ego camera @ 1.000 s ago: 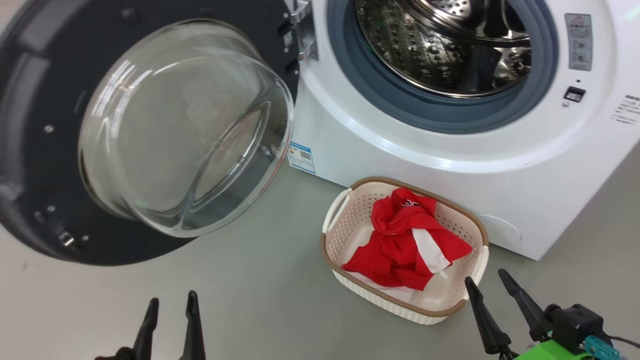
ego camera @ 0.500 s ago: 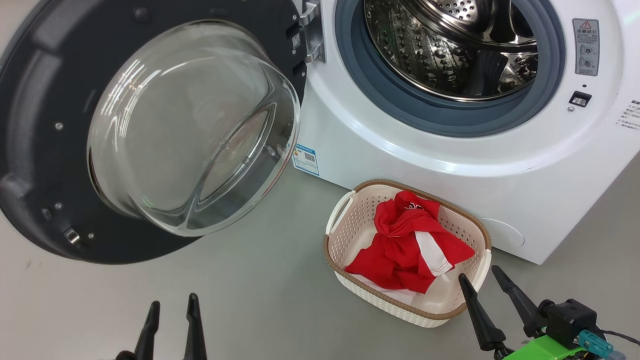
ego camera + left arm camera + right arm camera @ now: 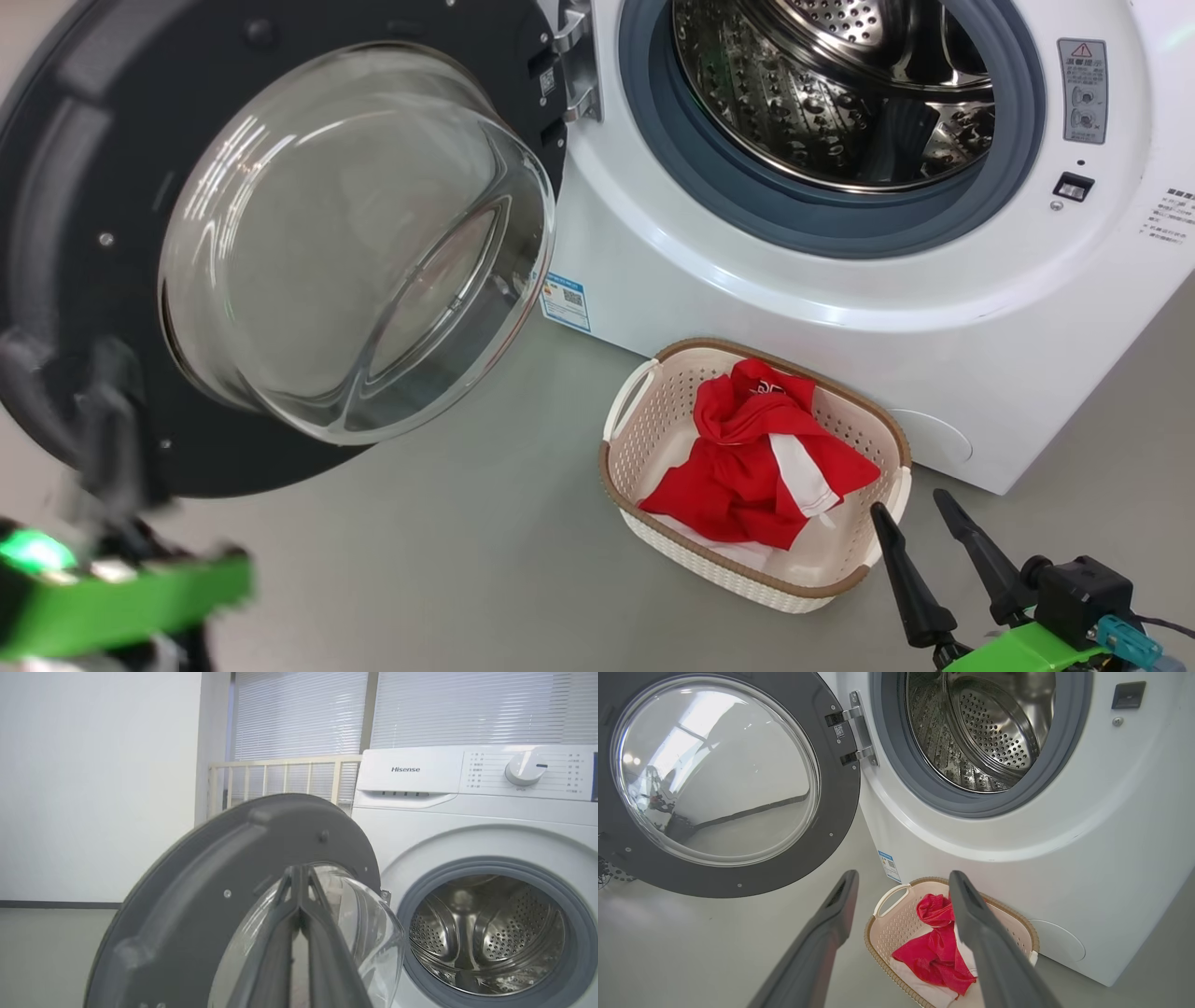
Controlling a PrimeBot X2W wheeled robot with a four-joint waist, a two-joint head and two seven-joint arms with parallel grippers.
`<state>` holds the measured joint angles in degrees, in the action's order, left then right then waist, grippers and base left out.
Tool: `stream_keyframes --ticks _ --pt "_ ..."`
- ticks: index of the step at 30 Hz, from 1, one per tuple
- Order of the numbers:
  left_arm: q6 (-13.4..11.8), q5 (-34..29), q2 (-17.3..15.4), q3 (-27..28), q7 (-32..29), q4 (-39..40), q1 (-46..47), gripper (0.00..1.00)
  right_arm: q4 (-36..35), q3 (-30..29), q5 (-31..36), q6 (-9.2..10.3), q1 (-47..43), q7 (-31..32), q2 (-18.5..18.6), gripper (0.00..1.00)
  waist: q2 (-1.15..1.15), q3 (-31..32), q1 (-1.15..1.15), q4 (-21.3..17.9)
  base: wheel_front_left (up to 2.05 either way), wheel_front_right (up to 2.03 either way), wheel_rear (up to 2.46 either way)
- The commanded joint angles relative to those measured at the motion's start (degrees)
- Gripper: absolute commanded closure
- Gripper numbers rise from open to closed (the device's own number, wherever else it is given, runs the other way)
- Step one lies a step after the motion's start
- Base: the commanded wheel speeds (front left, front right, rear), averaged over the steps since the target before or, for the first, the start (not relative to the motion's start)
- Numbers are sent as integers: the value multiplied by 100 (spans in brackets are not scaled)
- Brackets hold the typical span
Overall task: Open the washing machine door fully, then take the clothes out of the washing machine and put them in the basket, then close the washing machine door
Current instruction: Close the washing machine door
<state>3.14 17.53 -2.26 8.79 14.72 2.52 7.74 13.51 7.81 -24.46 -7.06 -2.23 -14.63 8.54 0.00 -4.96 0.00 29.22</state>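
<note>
Red-and-white fabric clothes [image 3: 747, 448] lie in the cream perforated plastic basket [image 3: 709, 553] before the white front-loading washing machine [image 3: 747, 289]; the left end effector [image 3: 299, 872], closed tight, should push the round black-rimmed glass door [image 3: 355, 243] steadily at its outer rim, the right end effector [image 3: 907, 504] gaping idle.

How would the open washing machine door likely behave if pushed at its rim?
The washing machine door hangs on a side hinge, so it probably swings rather than slides. Its glass bowl looks smooth, so likely slippery to push.
</note>
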Motion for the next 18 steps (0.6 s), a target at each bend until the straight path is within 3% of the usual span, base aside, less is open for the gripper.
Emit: stream_keyframes --ticks 1,7,14,18 --pt "82 -74 -132 335 28 220 355 100 -159 73 59 -43 36 -37 24 0 0 -4 0 -3 0 0 0" --pt "387 291 -600 1088 28 82 1677 100 -219 -54 91 -43 -46 -37 -22 0 0 -17 0 -21 0 0 0" --pt "432 1299 -1840 1305 28 -1541 3151 100 -369 -164 160 -43 -117 -37 -89 0 0 -129 0 -161 0 0 0" --pt "433 2076 -2304 1374 -144 -2700 3733 100 -404 -194 170 -43 -71 -37 -68 0 0 -231 0 -246 0 0 0"
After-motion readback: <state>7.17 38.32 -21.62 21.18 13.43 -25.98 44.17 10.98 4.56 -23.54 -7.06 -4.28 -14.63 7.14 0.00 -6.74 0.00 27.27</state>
